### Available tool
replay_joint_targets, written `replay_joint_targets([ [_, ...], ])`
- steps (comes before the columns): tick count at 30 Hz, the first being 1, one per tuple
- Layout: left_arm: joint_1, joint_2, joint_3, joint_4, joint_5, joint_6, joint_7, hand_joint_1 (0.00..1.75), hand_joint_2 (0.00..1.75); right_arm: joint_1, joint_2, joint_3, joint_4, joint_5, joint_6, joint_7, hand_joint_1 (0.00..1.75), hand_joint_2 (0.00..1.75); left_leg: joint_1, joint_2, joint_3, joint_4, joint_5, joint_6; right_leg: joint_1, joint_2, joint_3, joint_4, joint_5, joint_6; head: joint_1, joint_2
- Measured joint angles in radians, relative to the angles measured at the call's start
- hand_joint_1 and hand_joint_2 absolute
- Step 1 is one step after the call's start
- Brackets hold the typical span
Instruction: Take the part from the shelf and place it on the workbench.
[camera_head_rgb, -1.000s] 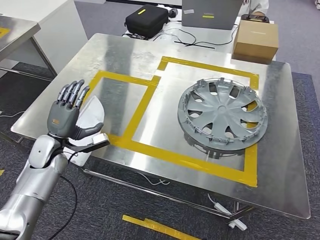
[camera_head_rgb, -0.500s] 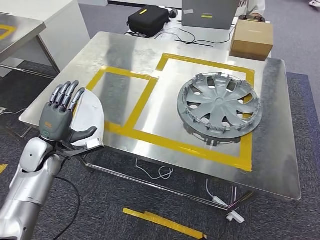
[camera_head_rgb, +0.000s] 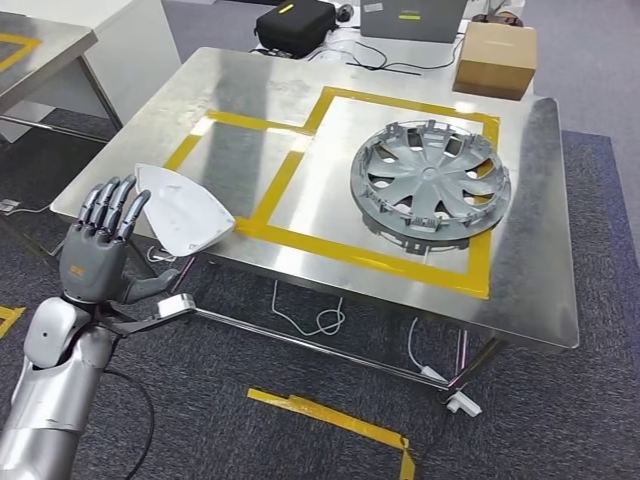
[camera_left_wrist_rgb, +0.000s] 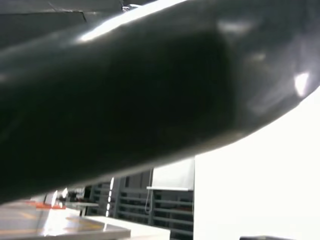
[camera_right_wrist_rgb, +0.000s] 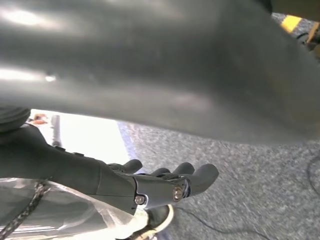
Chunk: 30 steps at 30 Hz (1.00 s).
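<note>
Left arm raised, left hand (camera_head_rgb: 96, 257) upright, fingers (camera_head_rgb: 113, 207) spread and holding nothing, thumb out sideways, right hand (camera_right_wrist_rgb: 151, 187) with fingers extended, empty.

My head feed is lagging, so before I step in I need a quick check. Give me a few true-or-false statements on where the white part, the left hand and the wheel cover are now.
1. The white part lies at the near left edge of the workbench. True.
2. The left hand grips the white part. False: its fingers are spread beside the part and hold nothing.
3. The wheel cover lies within the larger yellow tape outline. True.
4. The cardboard box sits on top of the wheel cover. False: it stands at the far edge of the workbench, apart from the cover.
</note>
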Motion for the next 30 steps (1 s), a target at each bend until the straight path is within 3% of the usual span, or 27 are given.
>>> replay_joint_targets([
  [1,0.002,-0.003,0.006,-0.004,0.000,0.000,-0.001,0.00,0.00,0.000,0.000,0.000,0.000,0.000,0.001,-0.002,0.00,0.00,0.002,-0.001,-0.003,0.004,-0.007,-0.005,0.000,-0.002,-0.009,0.001,0.007,-0.010,0.000,0.000],
  [2,0.004,-0.004,0.011,-0.008,0.000,0.000,-0.002,0.00,0.00,0.000,0.000,0.000,0.001,0.000,0.001,-0.001,0.00,0.00,0.004,-0.001,-0.009,0.023,-0.033,-0.011,-0.001,-0.004,-0.017,0.001,0.015,-0.020,-0.001,0.000],
  [4,0.007,-0.006,0.021,-0.012,0.000,0.000,-0.002,0.00,0.00,0.000,0.000,0.000,0.001,0.000,0.002,0.000,0.00,0.00,0.006,-0.002,-0.036,0.122,-0.133,-0.020,-0.001,-0.007,-0.035,0.001,0.038,-0.036,-0.003,0.000],
  [5,0.008,-0.007,0.026,-0.014,0.000,0.000,-0.002,0.00,0.00,0.000,0.000,0.000,0.001,0.000,0.002,0.000,0.00,0.00,0.006,-0.003,-0.051,0.194,-0.183,-0.023,0.000,-0.008,-0.047,0.002,0.051,-0.039,-0.004,0.000],
  [6,0.009,-0.009,0.028,-0.015,0.000,0.000,-0.003,0.00,0.00,0.000,0.000,0.000,0.001,0.000,0.002,0.000,0.00,0.00,0.007,-0.003,-0.060,0.258,-0.215,-0.025,0.002,-0.008,-0.061,0.003,0.064,-0.040,-0.004,0.000],
  [7,0.011,-0.010,0.030,-0.015,0.000,0.000,-0.003,0.00,0.00,0.001,0.000,0.000,0.001,0.000,0.002,0.000,0.00,0.00,0.007,-0.003,-0.056,0.296,-0.222,-0.024,0.003,-0.008,-0.078,0.004,0.076,-0.040,-0.004,0.000],
  [8,0.013,-0.012,0.031,-0.016,-0.001,0.000,-0.003,0.00,0.00,0.001,0.000,0.000,0.001,0.000,0.003,0.000,0.00,0.00,0.006,-0.003,-0.037,0.299,-0.210,-0.021,0.005,-0.008,-0.094,0.005,0.088,-0.040,-0.004,0.000],
  [9,0.013,-0.013,0.032,-0.018,-0.003,0.000,-0.003,0.00,0.00,0.001,0.000,0.000,0.001,0.001,0.004,0.001,0.00,0.00,0.006,-0.003,0.000,0.264,-0.186,-0.016,0.007,-0.008,-0.109,0.006,0.098,-0.039,-0.004,0.000],
  [11,0.012,-0.019,0.039,-0.029,-0.010,0.000,-0.003,0.00,0.00,0.001,0.000,0.000,0.001,0.006,0.011,0.001,0.00,0.00,0.000,-0.006,0.111,0.121,-0.155,0.001,0.012,-0.007,-0.131,0.008,0.117,-0.035,-0.004,0.000],
  [13,0.008,-0.030,0.051,-0.042,-0.017,0.000,-0.003,0.00,0.00,0.000,0.000,0.001,0.001,0.015,0.019,0.001,0.00,0.00,-0.006,-0.008,0.193,-0.002,-0.164,0.013,0.016,-0.007,-0.143,0.009,0.136,-0.027,-0.003,0.000],
  [14,0.007,-0.036,0.058,-0.045,-0.019,0.000,-0.003,0.00,0.00,0.000,0.000,0.002,0.001,0.021,0.021,0.002,0.00,0.00,-0.010,-0.008,0.206,-0.028,-0.168,0.016,0.016,-0.007,-0.148,0.009,0.146,-0.022,-0.003,0.000],
  [16,0.007,-0.051,0.071,-0.045,-0.014,0.000,-0.003,0.00,0.00,0.000,0.000,0.005,0.001,0.029,0.021,0.001,0.00,0.00,-0.010,-0.006,0.194,-0.039,-0.154,0.023,0.013,-0.006,-0.156,0.008,0.156,-0.011,-0.003,0.000],
  [17,0.007,-0.058,0.077,-0.045,-0.010,0.000,-0.003,0.00,0.00,0.001,-0.001,0.006,0.002,0.031,0.021,0.000,0.00,0.00,-0.009,-0.004,0.184,-0.041,-0.142,0.029,0.012,-0.005,-0.165,0.019,0.138,-0.005,-0.002,0.000],
  [18,0.007,-0.066,0.082,-0.045,-0.005,0.000,-0.003,0.00,0.00,0.001,-0.001,0.007,0.002,0.031,0.021,-0.001,0.00,0.00,-0.007,-0.002,0.171,-0.044,-0.129,0.035,0.011,-0.003,-0.180,0.048,0.101,0.000,0.000,0.000],
  [20,0.012,-0.079,0.092,-0.045,0.006,-0.001,-0.003,0.00,0.00,-0.001,-0.002,0.008,0.002,0.029,0.020,-0.001,0.00,0.00,-0.007,0.000,0.138,-0.043,-0.102,0.042,0.008,-0.003,-0.220,0.167,-0.003,0.008,0.004,0.000],
  [21,0.017,-0.083,0.097,-0.045,0.012,-0.001,-0.004,0.00,0.00,-0.003,-0.002,0.008,0.002,0.028,0.020,-0.001,0.00,0.00,-0.008,0.000,0.119,-0.042,-0.088,0.043,0.008,-0.002,-0.236,0.235,-0.037,0.010,0.004,0.000],
  [22,0.022,-0.086,0.102,-0.045,0.017,-0.001,-0.004,0.00,0.00,-0.004,-0.003,0.008,0.002,0.028,0.020,-0.001,0.00,0.00,-0.008,0.000,0.100,-0.041,-0.075,0.042,0.007,-0.002,-0.242,0.286,-0.045,0.012,0.004,0.000],
  [23,0.027,-0.089,0.106,-0.045,0.020,-0.001,-0.004,0.00,0.00,-0.004,-0.004,0.008,0.002,0.027,0.021,-0.001,0.00,0.00,-0.009,0.001,0.081,-0.039,-0.061,0.041,0.008,-0.002,-0.232,0.307,-0.030,0.012,0.004,0.000],
  [24,0.030,-0.091,0.108,-0.045,0.021,-0.001,-0.004,0.00,0.00,-0.005,-0.005,0.008,0.002,0.027,0.021,-0.001,0.00,0.00,-0.009,0.001,0.062,-0.037,-0.049,0.040,0.008,-0.002,-0.203,0.291,0.001,0.011,0.004,0.000],
  [25,0.031,-0.093,0.111,-0.045,0.022,-0.001,-0.005,0.00,0.00,-0.005,-0.005,0.008,0.002,0.027,0.021,0.000,0.00,0.00,-0.009,0.000,0.047,-0.034,-0.038,0.038,0.008,-0.002,-0.159,0.245,0.030,0.010,0.004,0.000],
  [26,0.032,-0.094,0.113,-0.045,0.022,-0.001,-0.005,0.00,0.00,-0.007,-0.006,0.008,0.002,0.027,0.021,0.001,0.00,0.00,-0.010,0.000,0.033,-0.029,-0.029,0.034,0.008,-0.002,-0.095,0.168,0.039,0.007,0.005,0.000],
  [27,0.033,-0.095,0.116,-0.045,0.022,-0.001,-0.005,0.00,0.00,-0.010,-0.006,0.008,0.002,0.028,0.021,0.002,0.00,0.00,-0.012,0.000,0.024,-0.024,-0.020,0.030,0.009,-0.002,-0.033,0.085,0.030,0.004,0.004,0.000],
  [28,0.033,-0.096,0.118,-0.045,0.022,0.000,-0.006,0.00,0.00,-0.012,-0.006,0.008,0.002,0.028,0.021,0.002,0.00,0.00,-0.012,0.000,0.018,-0.020,-0.011,0.026,0.010,-0.002,0.010,0.023,0.015,0.001,0.004,0.000],
  [29,0.033,-0.097,0.121,-0.045,0.023,0.000,-0.006,0.00,0.00,-0.014,-0.006,0.008,0.002,0.028,0.021,0.001,0.00,0.00,-0.013,0.000,0.014,-0.018,-0.002,0.022,0.011,-0.001,0.035,-0.019,0.000,-0.002,0.004,0.000],
  [30,0.034,-0.098,0.123,-0.045,0.023,0.000,-0.006,0.00,0.00,-0.015,-0.006,0.008,0.002,0.028,0.021,-0.001,0.00,0.00,-0.012,0.001,0.012,-0.018,0.008,0.017,0.012,-0.001,0.035,-0.031,-0.001,-0.008,0.004,0.000],
])
